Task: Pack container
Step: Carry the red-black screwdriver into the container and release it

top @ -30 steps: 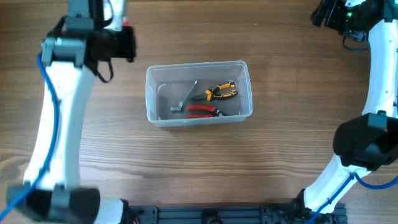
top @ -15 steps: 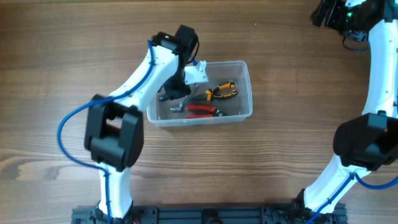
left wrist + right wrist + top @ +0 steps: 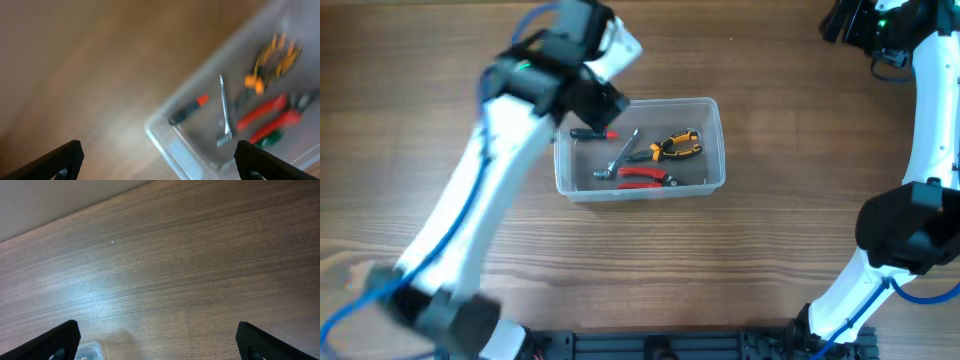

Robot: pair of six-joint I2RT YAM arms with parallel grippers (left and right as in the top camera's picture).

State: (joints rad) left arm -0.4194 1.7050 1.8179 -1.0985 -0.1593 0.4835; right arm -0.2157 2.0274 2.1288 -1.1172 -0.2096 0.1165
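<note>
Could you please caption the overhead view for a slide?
Left arm over the container holding a wrench, orange pliers, red pliers and a black-and-red tool.

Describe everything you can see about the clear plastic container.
The container is a clear plastic rectangular bin with rounded corners and a thick rim, sitting upright and open-topped on the wooden table. Inside lie a silver wrench, yellow-handled pliers, red-handled pliers and a small black tool with a red tip. The left arm covers its far left corner.
</note>
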